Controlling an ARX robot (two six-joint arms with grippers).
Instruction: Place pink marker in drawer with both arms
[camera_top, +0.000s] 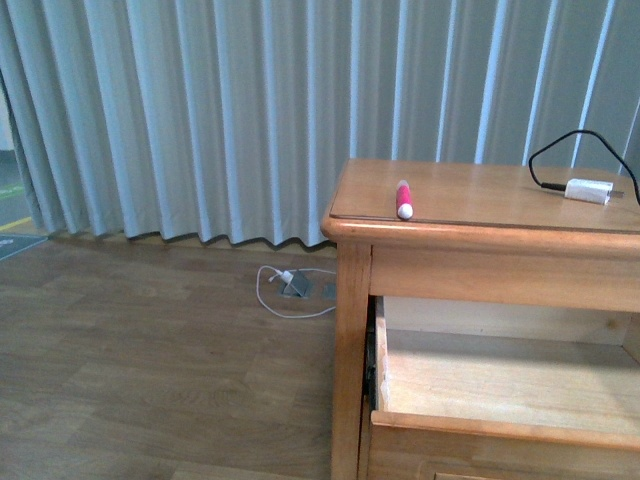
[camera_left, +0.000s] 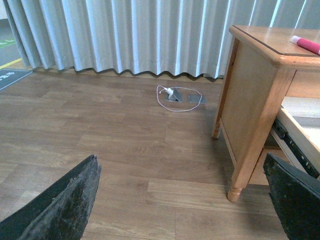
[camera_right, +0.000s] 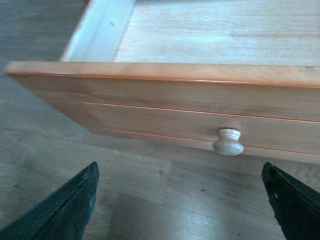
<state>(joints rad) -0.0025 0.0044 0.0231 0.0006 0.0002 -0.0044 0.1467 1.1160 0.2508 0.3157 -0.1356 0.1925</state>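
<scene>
The pink marker (camera_top: 403, 199) lies on top of the wooden cabinet (camera_top: 470, 215) near its front left corner, white cap toward me; it also shows at the edge of the left wrist view (camera_left: 305, 44). The drawer (camera_top: 500, 385) below stands pulled out, its pale interior empty. My right gripper (camera_right: 182, 200) hangs open in front of the drawer's panel front (camera_right: 165, 107), a little short of the round knob (camera_right: 228, 141). Out over the floor to the left of the cabinet, my left gripper (camera_left: 185, 200) is open with nothing between its fingers. Neither arm appears in the front view.
A white charger plug (camera_top: 588, 190) with a black cable rests at the cabinet top's right. A floor socket with a white cord (camera_top: 295, 285) sits by the grey curtain (camera_top: 250, 110). The cabinet's leg (camera_left: 239, 170) stands close to my left gripper. Wooden floor spreads to the left.
</scene>
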